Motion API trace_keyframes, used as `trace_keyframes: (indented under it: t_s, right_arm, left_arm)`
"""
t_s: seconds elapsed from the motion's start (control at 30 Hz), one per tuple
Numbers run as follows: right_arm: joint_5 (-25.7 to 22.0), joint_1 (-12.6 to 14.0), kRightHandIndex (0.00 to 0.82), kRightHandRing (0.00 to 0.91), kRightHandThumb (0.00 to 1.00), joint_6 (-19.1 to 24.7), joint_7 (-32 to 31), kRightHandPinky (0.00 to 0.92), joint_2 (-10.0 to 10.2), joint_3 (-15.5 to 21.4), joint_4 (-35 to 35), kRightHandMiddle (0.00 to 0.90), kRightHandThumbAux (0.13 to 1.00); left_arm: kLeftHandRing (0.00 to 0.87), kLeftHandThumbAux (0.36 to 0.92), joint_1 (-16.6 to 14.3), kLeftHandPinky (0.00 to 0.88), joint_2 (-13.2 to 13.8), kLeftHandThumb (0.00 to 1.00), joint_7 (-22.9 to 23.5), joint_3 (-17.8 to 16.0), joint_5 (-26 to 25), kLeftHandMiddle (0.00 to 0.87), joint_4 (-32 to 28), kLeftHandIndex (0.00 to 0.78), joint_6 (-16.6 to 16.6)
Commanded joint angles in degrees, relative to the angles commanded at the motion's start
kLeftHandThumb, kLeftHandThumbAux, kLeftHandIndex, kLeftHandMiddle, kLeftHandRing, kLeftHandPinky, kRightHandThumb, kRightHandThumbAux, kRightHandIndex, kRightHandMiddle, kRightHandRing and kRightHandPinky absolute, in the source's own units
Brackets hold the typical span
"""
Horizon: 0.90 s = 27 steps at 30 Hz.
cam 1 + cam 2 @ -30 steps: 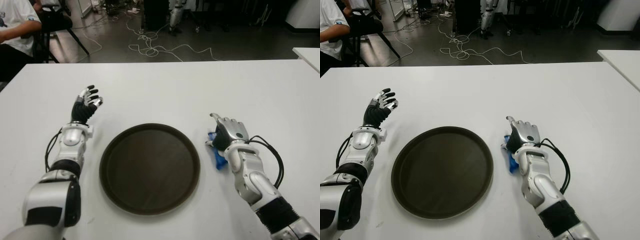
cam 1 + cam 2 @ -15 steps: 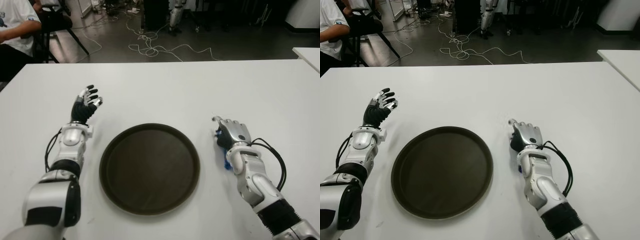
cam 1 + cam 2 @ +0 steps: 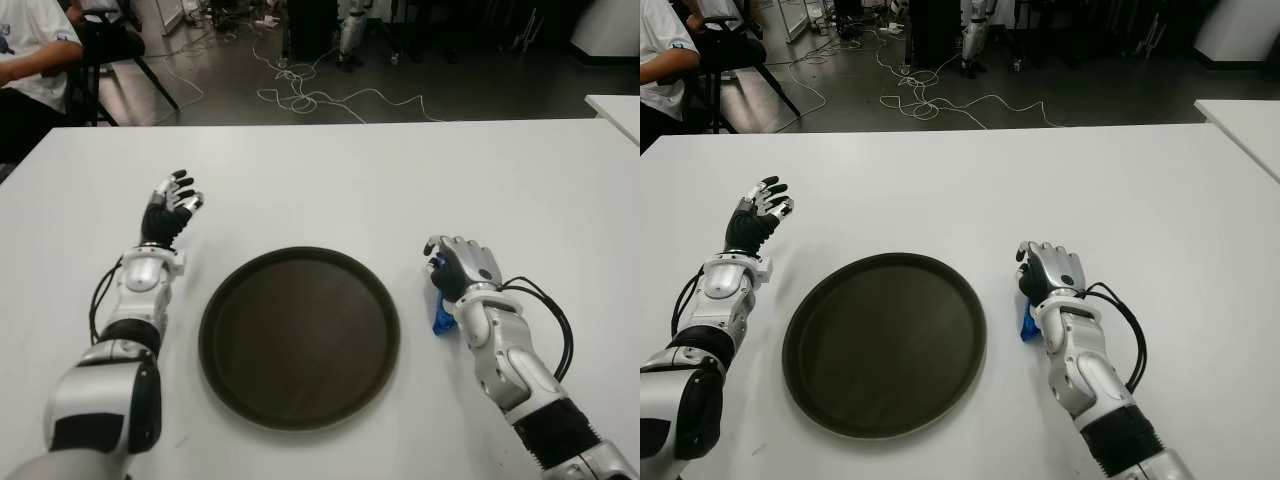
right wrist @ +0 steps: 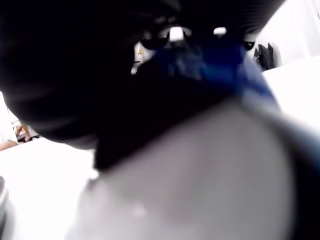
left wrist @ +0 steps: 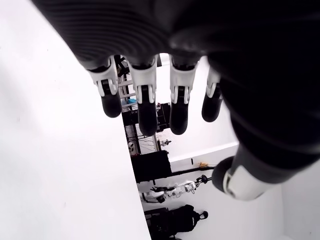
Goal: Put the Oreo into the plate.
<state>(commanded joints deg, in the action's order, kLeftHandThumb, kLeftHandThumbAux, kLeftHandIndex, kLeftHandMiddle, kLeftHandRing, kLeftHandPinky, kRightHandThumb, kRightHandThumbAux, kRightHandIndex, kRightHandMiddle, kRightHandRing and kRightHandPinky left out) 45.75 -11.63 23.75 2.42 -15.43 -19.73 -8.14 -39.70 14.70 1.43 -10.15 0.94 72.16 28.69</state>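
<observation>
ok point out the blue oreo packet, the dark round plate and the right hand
blue Oreo packet [image 3: 440, 322], left eye view, on the wrapper end sticking out below the hand.
dark round plate [image 3: 300, 258], left eye view, on its far rim.
right hand [image 3: 462, 266], left eye view, on its back, fingers curled over the packet.

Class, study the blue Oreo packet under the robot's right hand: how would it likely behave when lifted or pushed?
The Oreo packet looks like thin wrapper, so probably light and crinkly. Its blue tail sticks out past the right hand, suggesting it may flop. On the smooth white table it would likely slide, not roll.
</observation>
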Motion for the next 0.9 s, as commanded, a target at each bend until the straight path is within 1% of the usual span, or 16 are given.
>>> trace_keyframes:
  t_s: [0.17, 0.37, 0.7, 0.9]
  right_arm:
    - [-0.4, -0.1, 0.399, 0.743, 0.697, -0.1, -0.2, 0.755, 0.1, 0.2, -0.3, 0.69, 0.739]
    - [-1.0, -0.2, 0.399, 0.764, 0.698, -1.1, -0.1, 0.767, 0.0, 0.5, -0.7, 0.712, 0.738]
    - [-0.7, -0.4, 0.399, 0.754, 0.7, -2.1, 0.0, 0.757, -0.6, 0.5, -1.6, 0.702, 0.738]
    - [-0.8, -0.6, 0.399, 0.742, 0.7, -2.9, 0.4, 0.74, -1.0, 0.6, -2.4, 0.689, 0.738]
  left_arm:
    - [0.134, 0.643, 0.1, 0.09, 0.2, 0.026, -0.1, 0.3, 0.5, 0.176, 0.0, 0.135, 0.2]
    - [0.126, 0.661, 0.1, 0.085, 0.2, 0.023, -0.1, 0.3, 0.5, 0.168, 0.0, 0.127, 0.3]
    - [0.134, 0.639, 0.1, 0.089, 0.0, 0.022, -0.5, 0.3, 0.5, 0.177, 0.1, 0.14, 0.6]
    - [0.133, 0.628, 0.1, 0.095, -0.1, 0.027, -0.5, 0.3, 0.6, 0.18, 0.1, 0.132, 0.9]
